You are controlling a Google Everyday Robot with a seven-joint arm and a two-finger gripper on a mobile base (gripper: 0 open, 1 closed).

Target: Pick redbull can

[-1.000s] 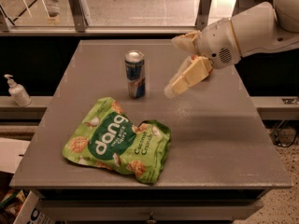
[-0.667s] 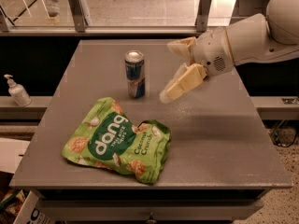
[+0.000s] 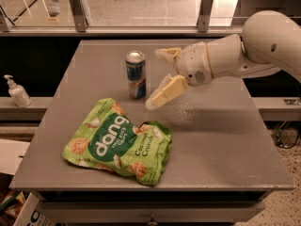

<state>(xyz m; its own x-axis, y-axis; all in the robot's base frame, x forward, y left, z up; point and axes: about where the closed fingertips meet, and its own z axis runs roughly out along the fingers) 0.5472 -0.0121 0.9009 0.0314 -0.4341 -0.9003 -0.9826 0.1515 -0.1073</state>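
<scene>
The redbull can [image 3: 136, 74] is a slim blue-and-silver can with a silver top. It stands upright on the grey table [image 3: 211, 140], left of centre towards the back. My gripper [image 3: 157, 76] comes in from the right on a white arm and is just right of the can, close to it but apart. It is open: one cream finger [image 3: 164, 92] points down-left towards the can's base, the other finger [image 3: 168, 53] sits higher, level with the can's top. Nothing is held.
A green dang chips bag [image 3: 118, 142] lies flat at the front left of the table, just in front of the can. A white pump bottle [image 3: 17, 91] stands on a ledge at the left. A railing runs behind the table.
My gripper has moved left towards the can, from well right of it to just beside it. The can and bag have not moved.
</scene>
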